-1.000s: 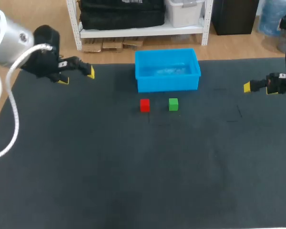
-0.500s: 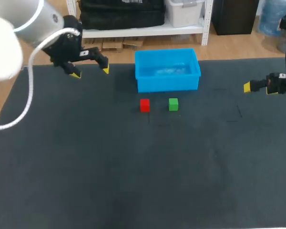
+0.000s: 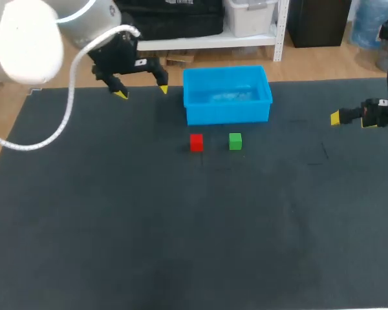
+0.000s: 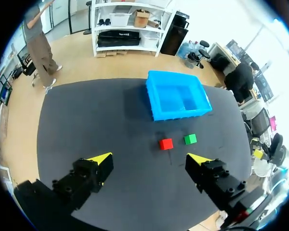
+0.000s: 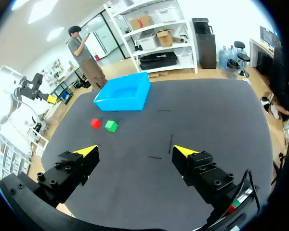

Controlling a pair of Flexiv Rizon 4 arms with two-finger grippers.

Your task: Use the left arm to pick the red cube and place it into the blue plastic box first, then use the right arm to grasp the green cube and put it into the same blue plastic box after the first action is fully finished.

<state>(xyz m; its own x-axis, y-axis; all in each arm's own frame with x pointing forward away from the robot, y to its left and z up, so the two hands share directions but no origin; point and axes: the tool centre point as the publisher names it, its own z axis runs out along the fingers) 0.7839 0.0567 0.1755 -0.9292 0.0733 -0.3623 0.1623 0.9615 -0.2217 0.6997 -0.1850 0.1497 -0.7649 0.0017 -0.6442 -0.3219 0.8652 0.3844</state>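
The red cube and green cube sit side by side on the surface, just in front of the blue plastic box, both outside it. My left jaws hang wide beside the box; my right jaws, also wide, are well apart.

Red cube, green cube, blue box

Table with dark grey, matte top, flat and plain across the middle. Few thin dark marks on its right part, short and faint, near each other. Same marks plainer from right wrist view: one longer black stroke, two shorter ones apart from it.
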